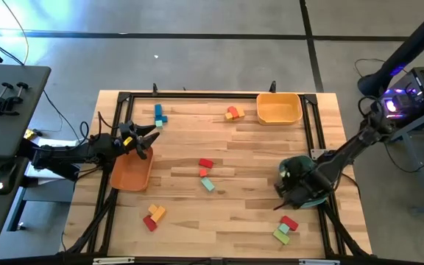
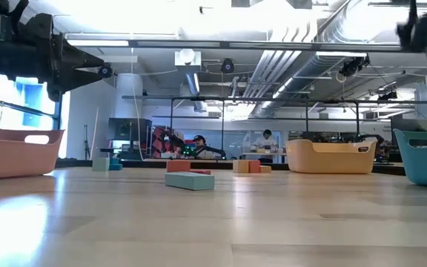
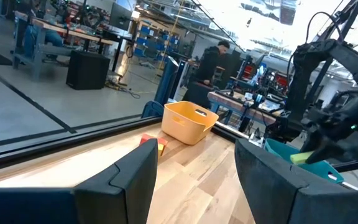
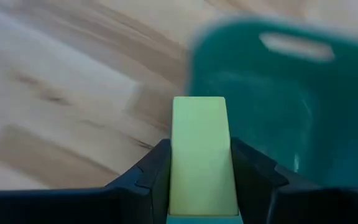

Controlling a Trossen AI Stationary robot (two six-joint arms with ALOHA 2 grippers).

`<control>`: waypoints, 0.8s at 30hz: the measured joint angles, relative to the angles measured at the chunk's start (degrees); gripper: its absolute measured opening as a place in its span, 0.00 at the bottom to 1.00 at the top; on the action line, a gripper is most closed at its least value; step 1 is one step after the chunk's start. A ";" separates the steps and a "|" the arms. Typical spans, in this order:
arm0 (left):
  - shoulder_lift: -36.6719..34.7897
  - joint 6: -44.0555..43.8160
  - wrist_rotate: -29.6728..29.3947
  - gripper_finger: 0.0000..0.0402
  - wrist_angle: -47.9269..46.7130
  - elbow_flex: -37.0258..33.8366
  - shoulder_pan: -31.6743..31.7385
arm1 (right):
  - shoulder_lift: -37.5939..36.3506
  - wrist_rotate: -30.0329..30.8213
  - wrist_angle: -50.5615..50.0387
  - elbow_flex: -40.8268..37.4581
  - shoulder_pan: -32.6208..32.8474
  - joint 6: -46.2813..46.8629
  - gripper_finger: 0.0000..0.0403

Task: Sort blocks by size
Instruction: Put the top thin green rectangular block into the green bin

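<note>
My right gripper (image 4: 199,152) is shut on a light green block (image 4: 199,124) and hangs over the near-left part of the teal bin (image 4: 272,106) at the table's right side (image 1: 291,179). My left gripper (image 3: 194,168) stands open and level above the orange bin (image 1: 131,175) at the left, with nothing between its fingers. Other blocks lie flat on the table: a red (image 1: 206,163), an orange (image 1: 203,173) and a teal one (image 1: 208,184) in the middle, a blue and teal group (image 1: 159,114) at the far left, and an orange and red group (image 1: 232,112) at the far side. My right gripper pinches the light green block by its two long sides (image 4: 178,162) between its two fingers. The fingers point steeply down and lie along the block, whose free end sticks out past the fingertips. The block is lifted clear, above the table and the teal bin's rim.
A yellow bin (image 1: 280,108) stands at the far right. Yellow and red blocks (image 1: 153,216) lie near the front left, red and green ones (image 1: 285,228) near the front right. A black frame (image 1: 197,96) runs round the tabletop. People sit in the room beyond (image 2: 265,139).
</note>
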 joint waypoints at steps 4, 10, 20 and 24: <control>0.00 1.02 0.01 0.50 -0.02 0.00 0.01 | 0.01 -5.70 0.86 -4.30 -0.90 6.29 0.32; 0.00 1.39 0.00 0.50 -0.02 0.00 0.01 | 0.01 -7.01 5.17 -11.31 -3.66 10.10 0.32; 0.02 1.44 -0.04 0.50 -0.04 0.00 0.01 | 2.38 -1.78 5.35 -12.99 -6.09 18.41 0.32; 0.06 1.43 -0.04 0.50 -0.04 0.00 0.00 | 6.61 -1.97 5.02 -12.99 -8.38 18.98 0.32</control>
